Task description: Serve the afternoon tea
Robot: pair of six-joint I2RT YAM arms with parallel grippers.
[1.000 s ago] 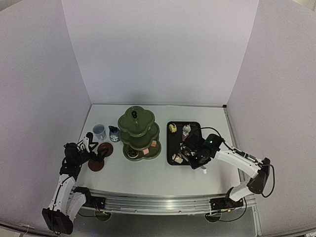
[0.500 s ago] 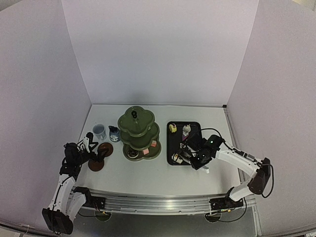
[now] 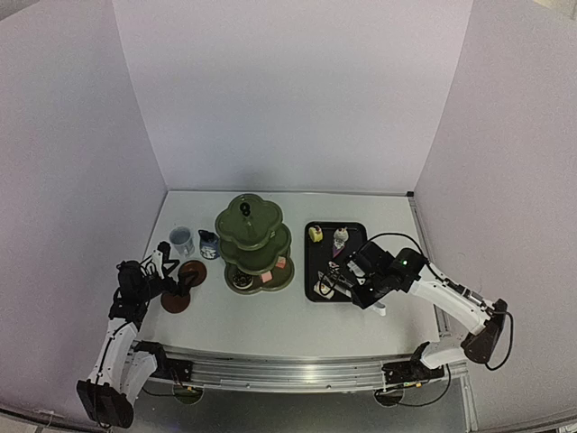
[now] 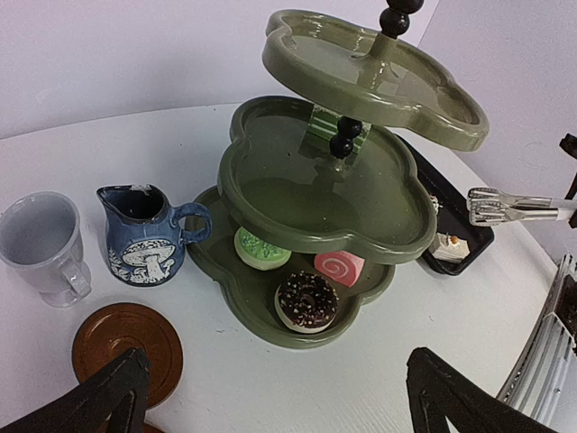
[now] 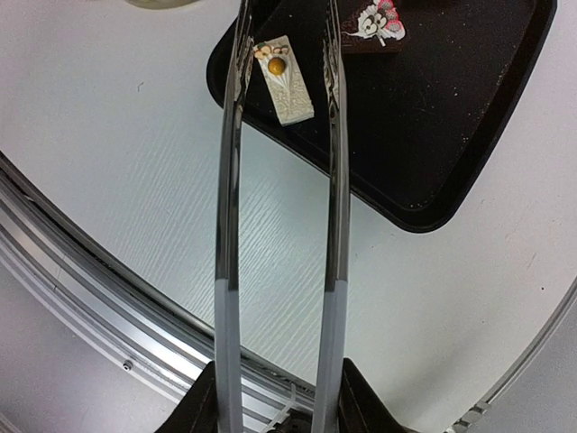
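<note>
Watching the right gripper (image 5: 279,397) here; its jaws are part-closed on the handle end of the tongs (image 5: 329,180), both steel arms pinched between the fingers; the tong tips themselves stand apart.

Trouble could come several ways, as I judge it; the pastry (image 5: 282,79) sits skewed across the gap, so a squeeze may catch one corner and spin it or flick it off the tray (image 5: 433,135); too hard a squeeze could crush the icing; too soft and it may drop on the way to the stand (image 4: 361,239); the long tongs could also twist in the grip, and the stand's overhanging tiers leave little room for the tips.

Position now; the pastry lies at the far end of the tongs, well ahead of the right gripper, between the two tips and nearer the left one in the wrist view; whether either tip touches it, I cannot tell; it rests on the tray's near corner.

Left gripper (image 4: 279,388) is spread wide, holding nothing, facing the stand.
</note>
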